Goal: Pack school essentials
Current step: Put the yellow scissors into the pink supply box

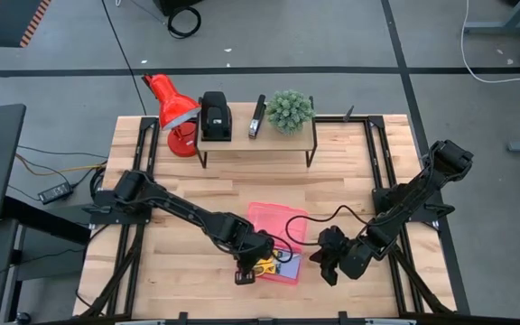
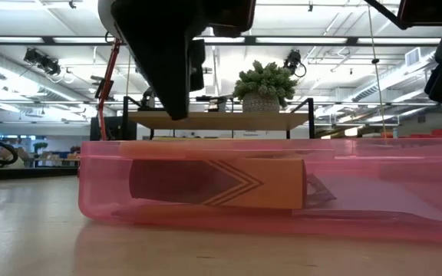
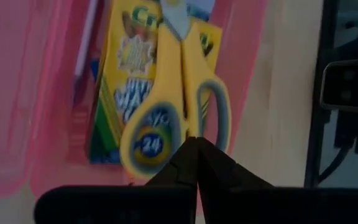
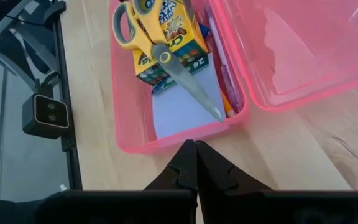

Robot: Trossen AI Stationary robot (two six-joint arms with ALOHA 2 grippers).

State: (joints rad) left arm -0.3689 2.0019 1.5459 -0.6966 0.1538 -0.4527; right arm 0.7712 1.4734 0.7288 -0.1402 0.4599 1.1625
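The left pincer [image 1: 245,273], closed and empty, hangs at the lower centre of the high view, just over the yellow-handled scissors [image 1: 266,266], which lie lengthwise on the crayon box [image 4: 169,46] in the pink case [image 1: 289,279], nearer to it than to the right pincer [image 1: 329,268], also closed.

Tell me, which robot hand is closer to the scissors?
Left. The left gripper is shut right beside the scissors at the box's edge. The right gripper is shut too, farther off, outside the box.

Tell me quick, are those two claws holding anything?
Left gripper: shut, empty, over the scissors in the case.
Right gripper: shut, empty, beside the case.
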